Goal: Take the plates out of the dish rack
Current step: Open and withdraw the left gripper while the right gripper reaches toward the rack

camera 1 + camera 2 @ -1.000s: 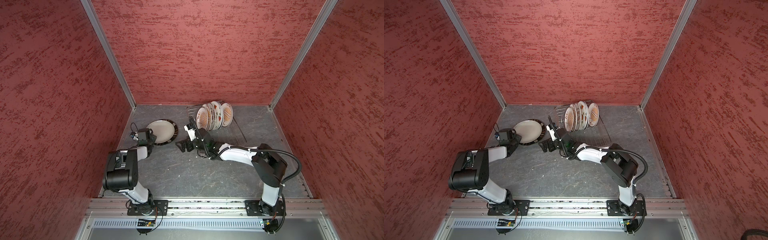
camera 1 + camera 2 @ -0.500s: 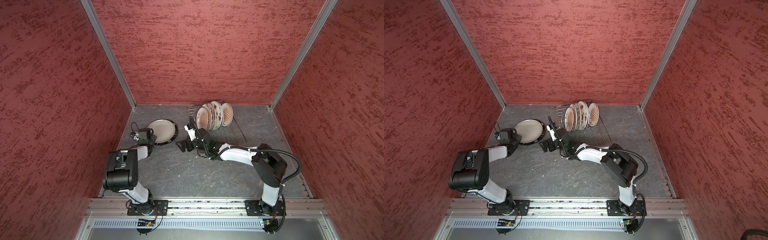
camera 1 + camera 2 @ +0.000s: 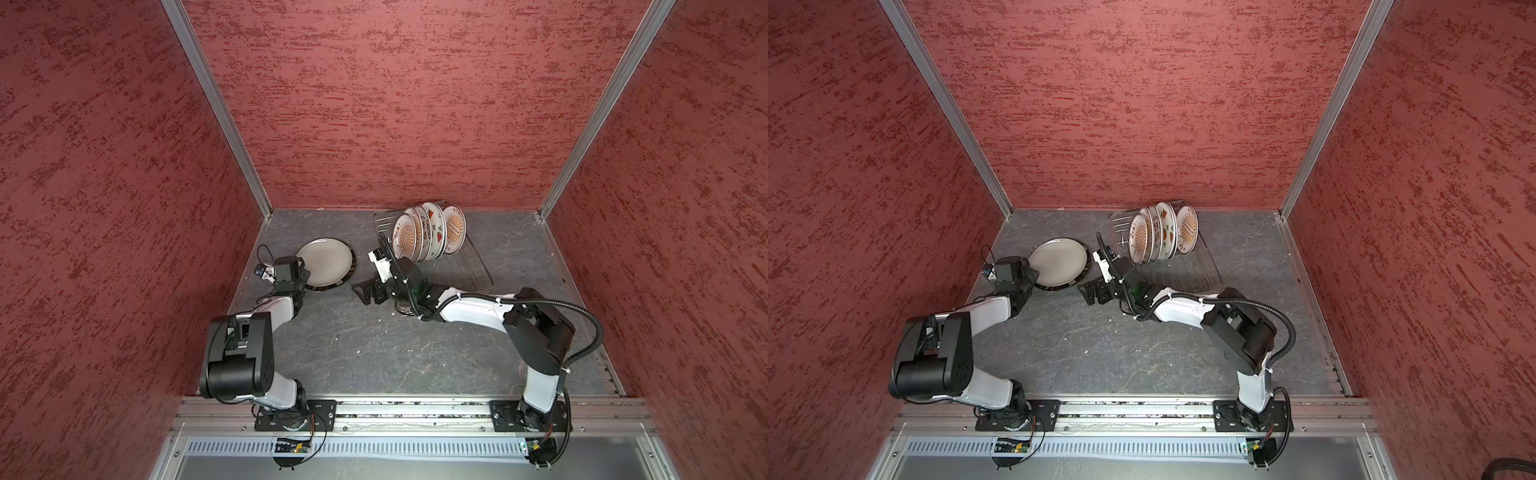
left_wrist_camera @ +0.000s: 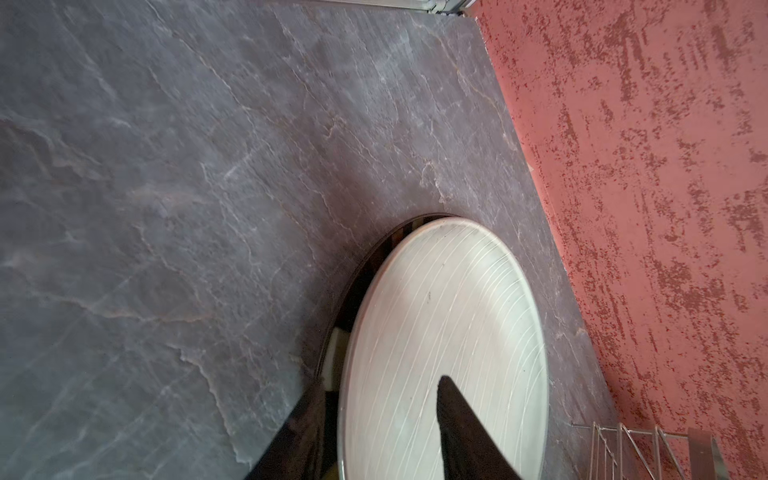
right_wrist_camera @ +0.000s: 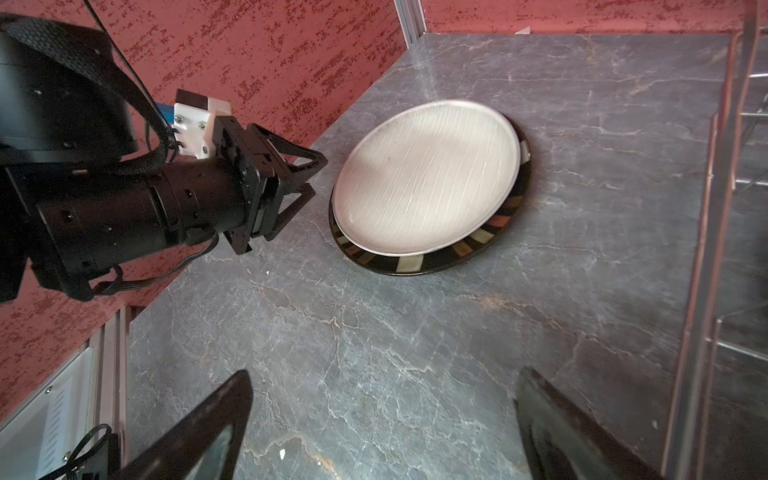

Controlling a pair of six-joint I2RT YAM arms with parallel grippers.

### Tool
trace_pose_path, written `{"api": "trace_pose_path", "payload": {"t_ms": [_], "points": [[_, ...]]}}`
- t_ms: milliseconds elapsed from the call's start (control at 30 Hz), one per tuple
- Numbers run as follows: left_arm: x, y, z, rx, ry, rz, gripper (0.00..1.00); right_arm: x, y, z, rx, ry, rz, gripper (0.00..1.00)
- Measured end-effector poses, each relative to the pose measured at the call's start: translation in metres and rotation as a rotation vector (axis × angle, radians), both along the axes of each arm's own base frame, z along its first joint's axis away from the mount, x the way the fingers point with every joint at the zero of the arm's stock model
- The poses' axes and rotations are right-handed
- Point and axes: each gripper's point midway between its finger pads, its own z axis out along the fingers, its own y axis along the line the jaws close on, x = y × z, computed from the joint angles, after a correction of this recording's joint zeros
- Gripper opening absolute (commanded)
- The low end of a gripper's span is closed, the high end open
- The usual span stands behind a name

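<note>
A white plate with fine lines (image 5: 424,178) lies flat on a dark-rimmed striped plate (image 5: 415,264) at the table's left; both top views show this stack (image 3: 324,259) (image 3: 1059,262). My left gripper (image 4: 380,380) is open at the stack's near edge. One finger hangs over the white plate and the other sits beside the rim, gripping nothing. Several patterned plates (image 3: 428,232) (image 3: 1158,232) stand on edge in the silver wire dish rack (image 3: 473,266) at the back. My right gripper (image 5: 384,374) is open and empty over bare table, between the stack and the rack.
Red textured walls close in the grey slate table on three sides, and the left wall runs close behind the left gripper (image 5: 318,176). The rack's wire rim (image 5: 706,249) runs beside the right gripper (image 3: 360,294). An aluminium rail with both arm bases lines the front edge.
The left gripper's jaws have spread wider at the white plate's rim. The white plate has shifted a little to the right; the rack's plates and the right arm have not moved.
</note>
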Motion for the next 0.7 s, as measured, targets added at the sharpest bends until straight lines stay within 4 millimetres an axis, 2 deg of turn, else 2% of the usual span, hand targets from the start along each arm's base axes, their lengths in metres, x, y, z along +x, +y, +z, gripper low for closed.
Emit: {"api": "trace_pose_path", "payload": {"t_ms": [100, 167, 233, 300, 367, 500, 700], "points": [[-0.009, -0.002, 0.007, 0.013, -0.021, 0.005, 0.63, -0.004, 0.003, 0.001, -0.004, -0.010, 0.014, 0.99], [-0.016, -0.011, 0.016, 0.038, -0.039, -0.008, 0.73, -0.006, 0.004, 0.003, -0.008, -0.020, 0.023, 0.99], [-0.020, -0.025, 0.030, 0.059, -0.080, -0.040, 0.76, -0.009, 0.005, 0.004, -0.014, -0.029, 0.033, 0.99], [-0.026, -0.038, 0.046, 0.074, -0.133, -0.072, 0.85, -0.012, 0.006, 0.009, -0.013, -0.042, 0.041, 0.99], [-0.034, -0.047, 0.061, 0.090, -0.185, -0.101, 1.00, -0.017, 0.007, 0.020, -0.001, -0.069, 0.049, 0.99], [-0.048, -0.062, 0.082, 0.104, -0.287, -0.184, 1.00, -0.031, -0.003, 0.048, 0.050, -0.141, 0.055, 0.99], [-0.068, -0.101, 0.094, 0.111, -0.453, -0.421, 0.99, -0.038, -0.039, 0.084, 0.133, -0.257, -0.037, 0.99]]}}
